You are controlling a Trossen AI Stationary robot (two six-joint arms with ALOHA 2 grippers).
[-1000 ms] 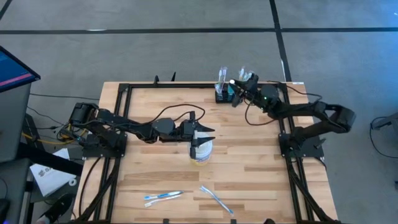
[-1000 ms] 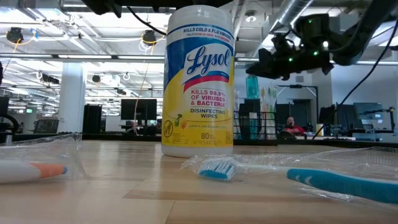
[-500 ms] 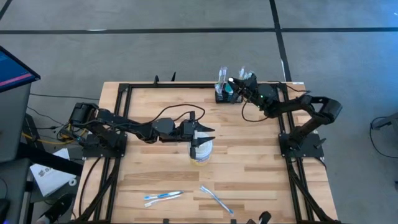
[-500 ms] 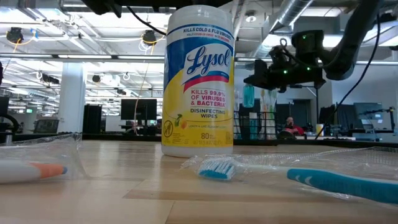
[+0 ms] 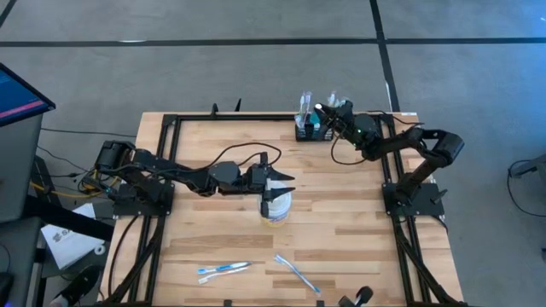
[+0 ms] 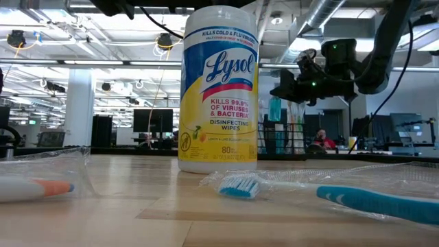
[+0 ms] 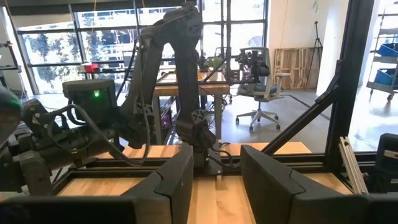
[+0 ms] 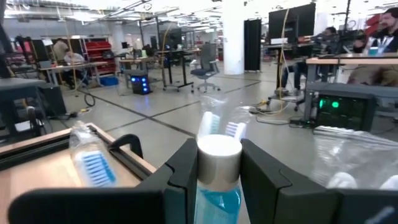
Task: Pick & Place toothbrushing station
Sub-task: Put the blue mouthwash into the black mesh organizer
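Since a second ago my right arm has folded its elbow in toward the table's far right corner; my right gripper (image 5: 322, 112) hangs above the toothbrushing station (image 5: 309, 130) at the far edge. Its fingers (image 8: 186, 165) sit closed against a white-capped blue bottle (image 8: 218, 174) that they are lowering into the station. Wrapped toothbrushes (image 8: 93, 160) stand beside it. My left gripper (image 5: 275, 189) has not moved: it sits at mid-table over the wipes tub (image 5: 277, 210), fingers (image 7: 174, 180) parted; whether they grip the tub I cannot tell. Three more toothbrushes (image 5: 223, 269) lie at the near edge.
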